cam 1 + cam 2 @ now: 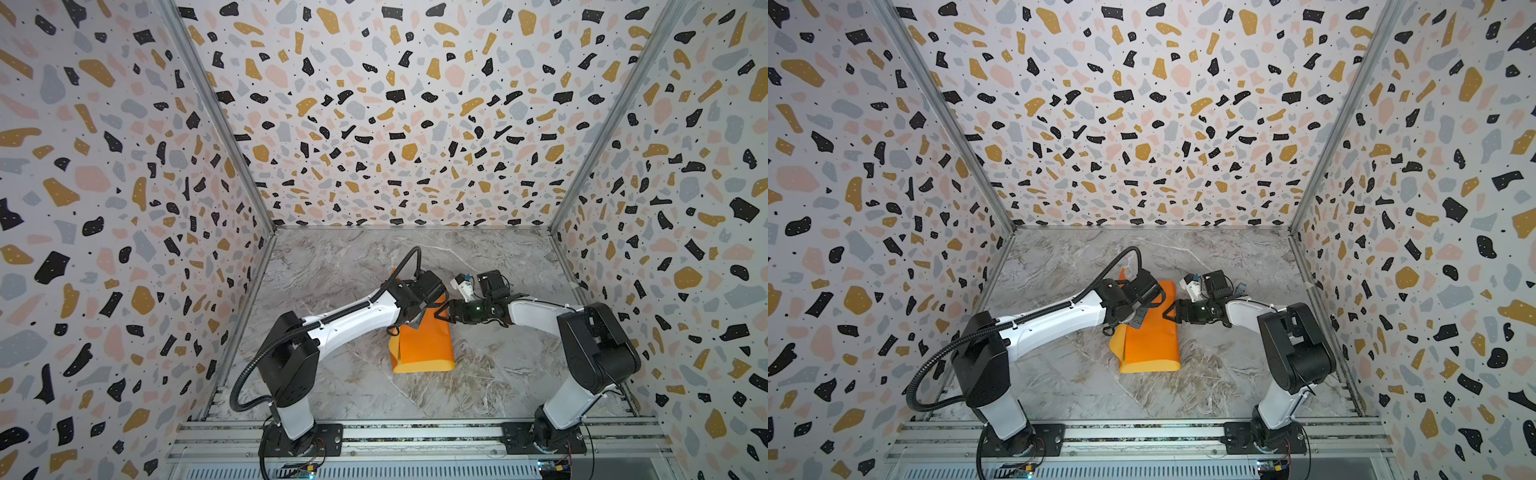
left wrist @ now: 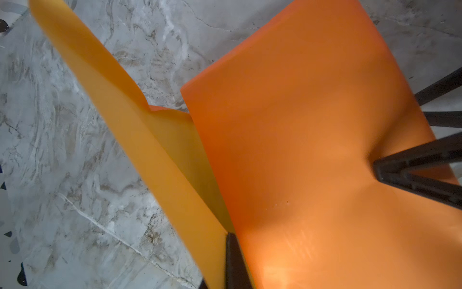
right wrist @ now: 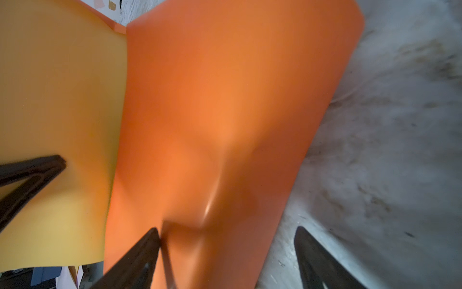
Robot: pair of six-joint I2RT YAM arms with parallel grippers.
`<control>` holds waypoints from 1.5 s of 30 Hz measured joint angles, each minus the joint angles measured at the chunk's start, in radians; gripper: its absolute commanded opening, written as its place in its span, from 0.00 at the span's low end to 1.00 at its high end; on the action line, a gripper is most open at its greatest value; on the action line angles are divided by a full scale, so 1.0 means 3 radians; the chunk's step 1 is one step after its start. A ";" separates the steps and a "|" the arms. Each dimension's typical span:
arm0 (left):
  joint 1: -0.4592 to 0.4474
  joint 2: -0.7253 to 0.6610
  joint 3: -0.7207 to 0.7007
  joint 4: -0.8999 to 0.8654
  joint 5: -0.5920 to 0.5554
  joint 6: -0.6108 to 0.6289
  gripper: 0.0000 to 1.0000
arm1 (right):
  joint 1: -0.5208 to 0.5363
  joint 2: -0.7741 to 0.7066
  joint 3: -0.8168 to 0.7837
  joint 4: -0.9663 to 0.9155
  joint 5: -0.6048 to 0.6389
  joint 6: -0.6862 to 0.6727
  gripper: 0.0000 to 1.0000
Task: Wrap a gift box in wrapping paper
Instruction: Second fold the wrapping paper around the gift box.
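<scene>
Risk at left: the left gripper (image 1: 411,318) pinches only a thin edge of the wrapping paper (image 1: 424,345). A hard pull toward 9 o'clock would likely tear that edge or slip it free, and the raised yellow flap (image 2: 112,100) would then fall open.
Risk at right: the right gripper (image 3: 227,232) dents the orange face with one fingertip (image 3: 140,255). More push toward 9 o'clock could crease the sheet or shove the whole bundle across the table (image 1: 340,257).
Left jaws: fully closed, with the yellow-faced edge nipped between them, at the paper's 10 o'clock.
Wrapping paper: mid-table, folded orange side out, resting on the marble, with its loose end running toward 6 o'clock.
Gift box: not visible in any view. It is probably under the fold, where a hard ridge shows through the orange face, but that is a judgement.
Right jaws: spread wide and holding nothing. One finger touches the paper at its 2 o'clock, and the other hangs over bare table just beside the sheet's edge.
</scene>
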 measured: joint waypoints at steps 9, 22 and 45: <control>-0.0116 0.0195 0.0074 -0.0122 -0.0112 -0.0020 0.00 | 0.0000 0.0000 -0.0001 0.0001 -0.0001 0.0001 0.83; -0.0122 0.0312 0.0242 -0.0086 0.0089 0.0052 0.00 | 0.0003 0.0000 -0.0005 0.0010 -0.0003 0.0001 0.83; -0.0122 0.0430 0.0370 0.0131 0.0557 0.0160 0.00 | 0.0006 0.0000 -0.0010 0.0020 -0.0003 0.0004 0.83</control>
